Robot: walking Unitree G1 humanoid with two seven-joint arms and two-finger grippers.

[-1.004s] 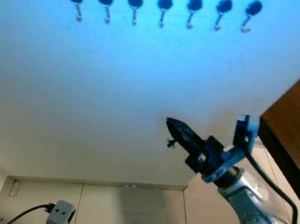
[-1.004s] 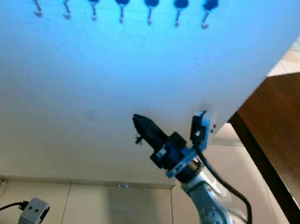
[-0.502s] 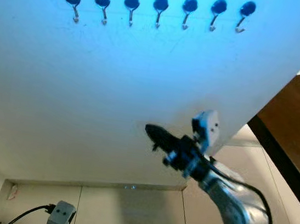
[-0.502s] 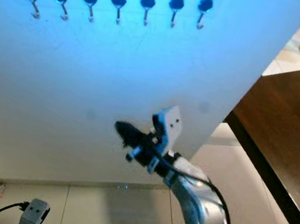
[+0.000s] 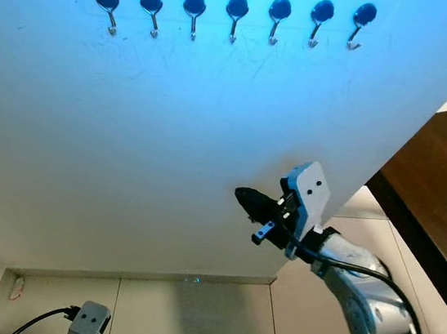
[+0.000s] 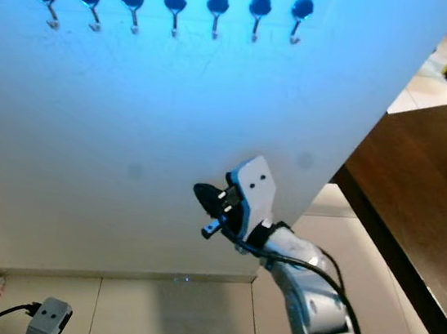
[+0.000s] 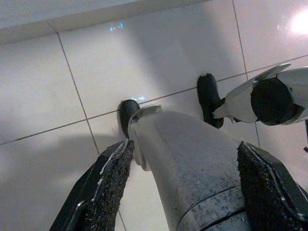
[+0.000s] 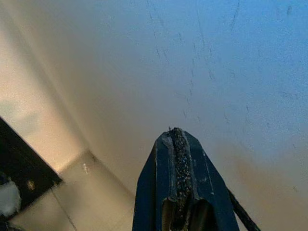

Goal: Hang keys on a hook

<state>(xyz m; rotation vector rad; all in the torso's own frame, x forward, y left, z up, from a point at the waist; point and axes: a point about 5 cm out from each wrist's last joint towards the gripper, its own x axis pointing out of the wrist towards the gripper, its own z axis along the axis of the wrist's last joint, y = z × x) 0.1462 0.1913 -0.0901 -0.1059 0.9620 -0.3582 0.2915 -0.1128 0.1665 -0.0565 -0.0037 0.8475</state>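
- Right claw [image 5: 246,196] is raised in front of the white wall [image 5: 169,143], fingers pressed together, tips pointing left.
- Something small and dark, seemingly the keys [image 5: 262,234], dangles just beneath that claw; whether the fingers pinch it I cannot tell.
- Seven hooks [image 5: 235,16] run in a row high on the wall, well above the claw, with bare wall between.
- Left claw [image 7: 178,192] hangs spread over the tiled floor [image 7: 57,96].
- A dark tabletop [image 5: 443,188] edge stands off to the right.
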